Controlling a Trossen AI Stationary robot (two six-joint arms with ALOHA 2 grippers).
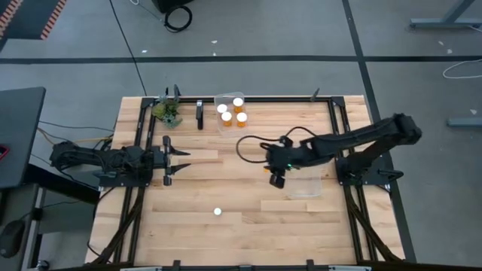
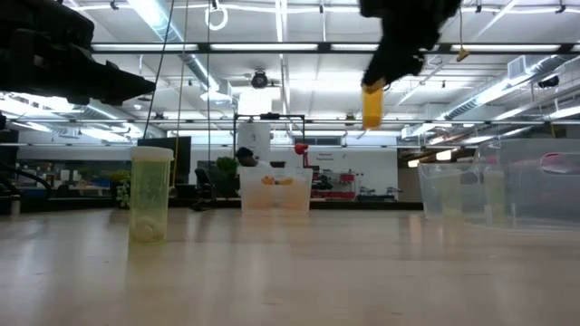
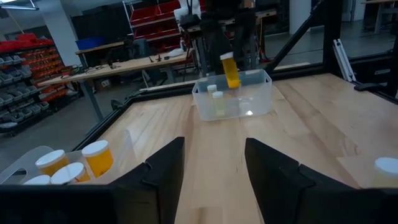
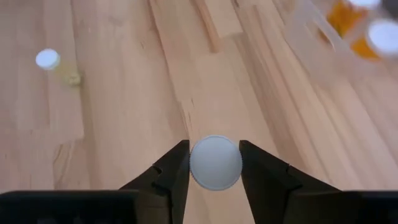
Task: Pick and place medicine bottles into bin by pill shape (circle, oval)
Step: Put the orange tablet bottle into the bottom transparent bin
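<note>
My right gripper [image 1: 277, 181] is shut on an orange medicine bottle [image 2: 372, 105] with a white cap, high above the table next to a clear bin [image 1: 305, 185]. That bin [image 3: 233, 93] holds two pale bottles. A far clear bin [image 1: 230, 111] holds several orange, white-capped bottles. One pale bottle [image 1: 218, 212] stands upright on its base near the table's front; it also shows in the low view [image 2: 150, 195]. My left gripper [image 1: 181, 160] is open and empty at the table's left. My right gripper pinches the bottle's round white cap [image 4: 215, 163] between its two fingers, one on each side. The fingers come from above, pointing down. The bottle hangs below them, nearly upright and lifted clear of the table.
A small green plant [image 1: 167, 111] stands at the far left. A dark upright piece [image 1: 199, 114] stands next to the far bin. A black cable [image 1: 252, 147] loops above the table beside my right arm. Bare wood lies between the two arms.
</note>
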